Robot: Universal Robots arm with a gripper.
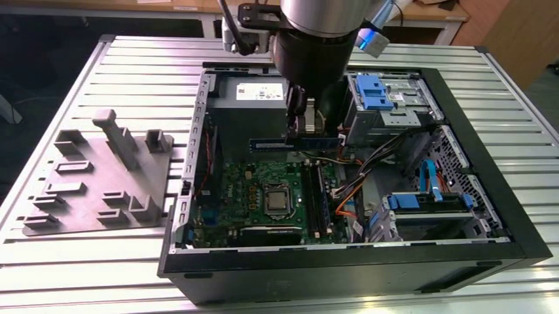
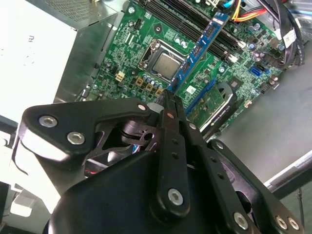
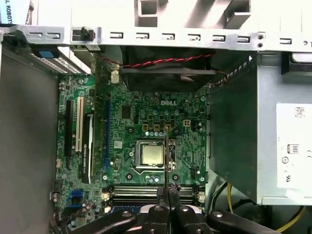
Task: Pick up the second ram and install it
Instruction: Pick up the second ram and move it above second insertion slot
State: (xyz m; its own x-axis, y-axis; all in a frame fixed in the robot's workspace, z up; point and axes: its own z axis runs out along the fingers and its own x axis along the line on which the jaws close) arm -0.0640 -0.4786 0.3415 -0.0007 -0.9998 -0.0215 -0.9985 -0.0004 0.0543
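My gripper (image 1: 302, 136) hangs inside the open computer case (image 1: 489, 216) and is shut on the second ram (image 1: 295, 143), a slim dark blue stick. The stick is held level above the green motherboard (image 1: 253, 190), over its far edge. In the second wrist view the second ram (image 2: 201, 48) juts out from the closed fingertips (image 2: 167, 105) across the board. In the first wrist view it shows edge-on as a thin line (image 3: 166, 161) above my gripper (image 3: 167, 194), with the long black memory slots (image 3: 146, 191) just under the fingers.
The processor (image 1: 277, 201) sits mid-board. A power supply (image 1: 249, 91) fills the case's far end, and blue-tabbed drive cages (image 1: 378, 91) and loose cables (image 1: 349, 196) lie on the exterior view's right. A grey holder fixture (image 1: 101, 183) stands on the slatted table, left of the case.
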